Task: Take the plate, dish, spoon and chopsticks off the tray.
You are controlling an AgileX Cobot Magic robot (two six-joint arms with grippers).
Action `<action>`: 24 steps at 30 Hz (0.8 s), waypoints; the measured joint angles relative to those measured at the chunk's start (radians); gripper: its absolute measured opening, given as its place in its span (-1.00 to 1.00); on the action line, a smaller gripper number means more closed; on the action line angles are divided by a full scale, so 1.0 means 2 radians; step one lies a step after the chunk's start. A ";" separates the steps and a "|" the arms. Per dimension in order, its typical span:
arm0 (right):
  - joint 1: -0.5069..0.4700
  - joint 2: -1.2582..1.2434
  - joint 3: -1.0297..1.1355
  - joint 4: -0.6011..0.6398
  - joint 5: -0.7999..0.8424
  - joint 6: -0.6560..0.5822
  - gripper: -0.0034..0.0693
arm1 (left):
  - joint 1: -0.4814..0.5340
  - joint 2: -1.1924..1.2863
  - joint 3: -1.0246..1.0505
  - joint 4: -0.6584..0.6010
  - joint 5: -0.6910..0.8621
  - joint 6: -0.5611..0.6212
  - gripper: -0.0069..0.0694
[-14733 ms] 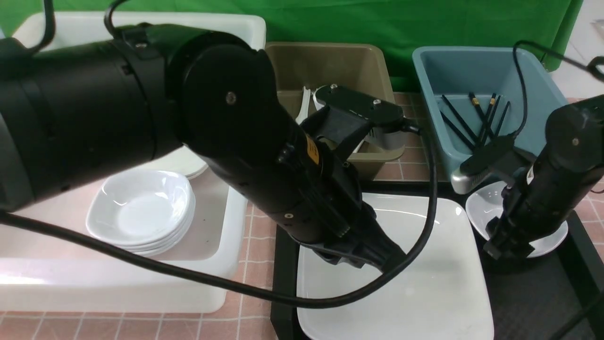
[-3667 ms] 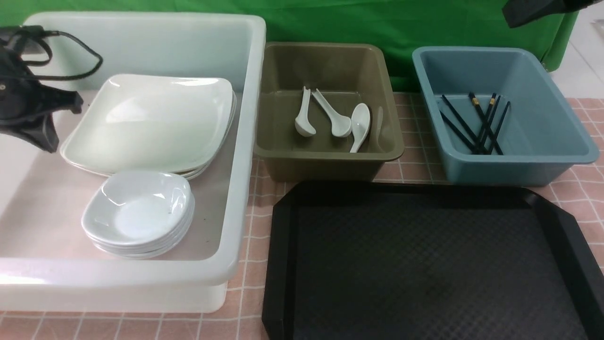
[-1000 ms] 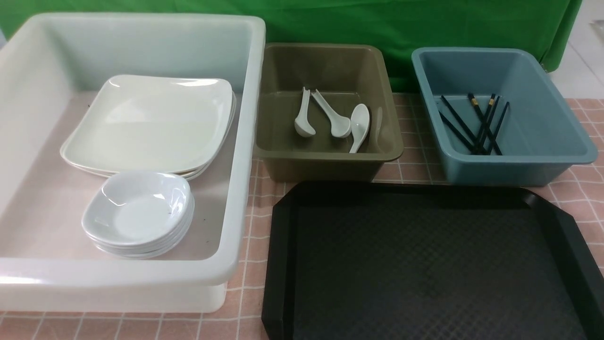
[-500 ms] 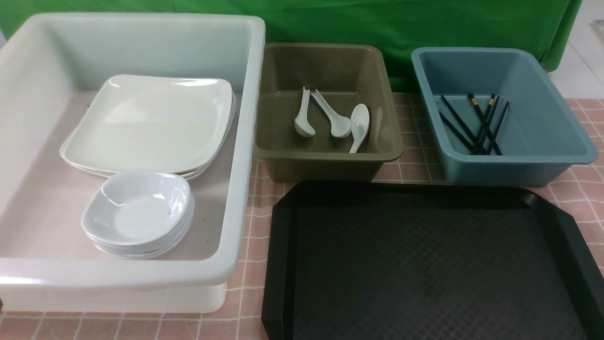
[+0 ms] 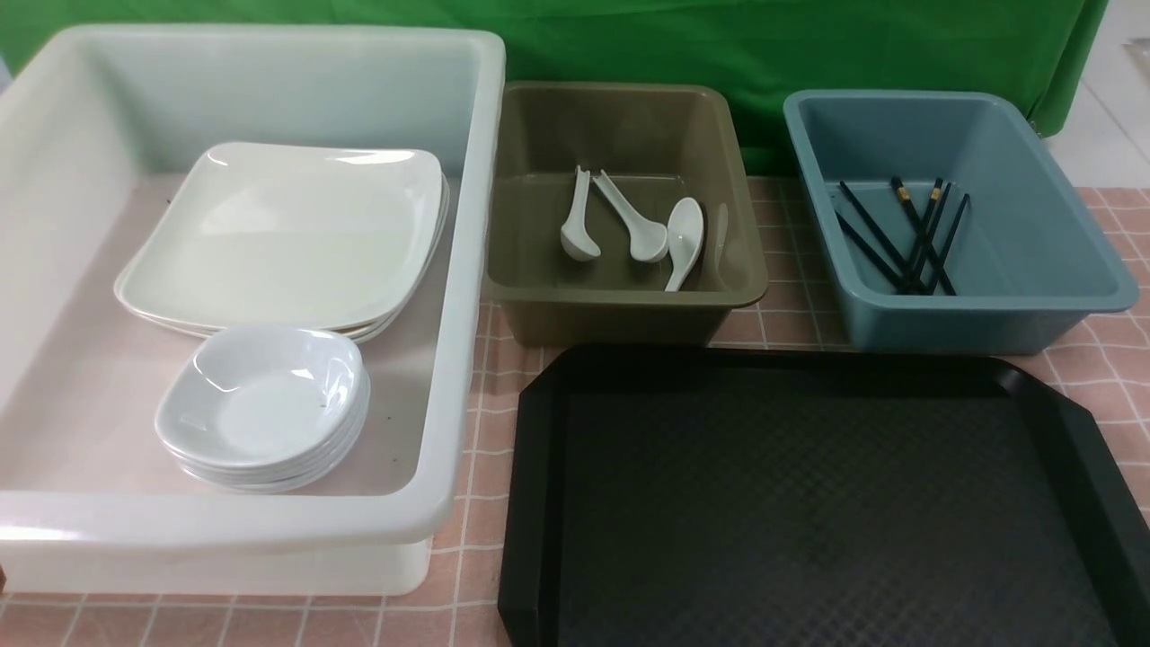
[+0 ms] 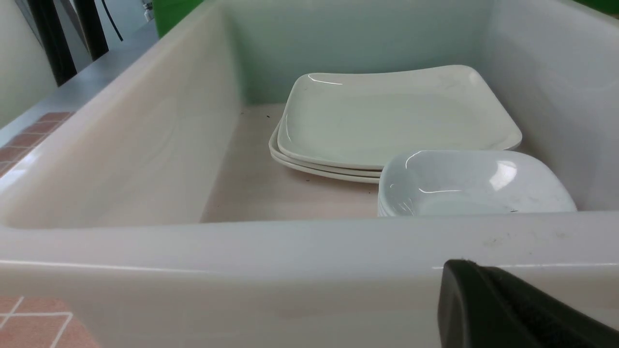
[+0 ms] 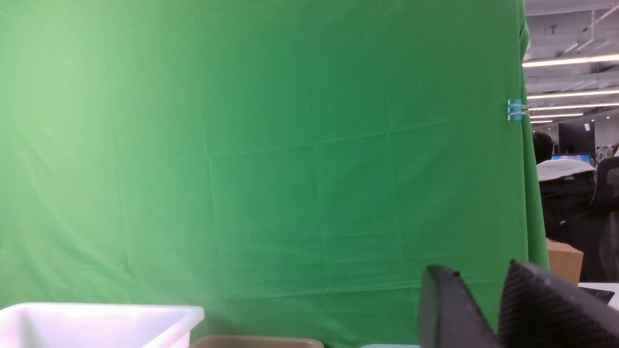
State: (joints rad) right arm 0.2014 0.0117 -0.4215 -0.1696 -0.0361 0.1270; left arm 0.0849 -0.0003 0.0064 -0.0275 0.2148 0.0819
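The black tray (image 5: 809, 503) lies bare at the front right. The large white plate (image 5: 287, 229) tops a stack in the white tub (image 5: 467, 270); it shows too in the left wrist view, plate (image 6: 396, 116). A small dish (image 5: 265, 400) tops a stack in front of it. Three spoons (image 5: 683, 234) lie in the olive tub (image 5: 620, 301). Several chopsticks (image 5: 916, 238) lie in the blue tub (image 5: 988, 314). Neither arm shows in the front view. My left gripper (image 6: 459, 265) is shut, just outside the white tub's near rim (image 6: 242, 246). My right gripper (image 7: 471, 268) is open and empty, facing the green cloth.
The three tubs stand side by side behind and left of the tray on a pink tiled tabletop (image 5: 485, 539). A green cloth (image 5: 629, 45) hangs behind them. A cardboard box (image 7: 563, 258) and office chairs show beyond the cloth's edge.
Early on both arms were over the tray with the plate and a dish on it; now the tray is bare and both arms have left the front view. Nothing moved in the last second.
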 joint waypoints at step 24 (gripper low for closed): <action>0.000 0.009 0.061 0.003 0.063 -0.001 -0.25 | 0.000 0.000 0.000 0.001 0.000 0.000 -0.81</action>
State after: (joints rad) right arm 0.2014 0.0287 -0.3003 -0.1642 0.0902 0.1258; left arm 0.0849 -0.0003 0.0064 -0.0261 0.2148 0.0819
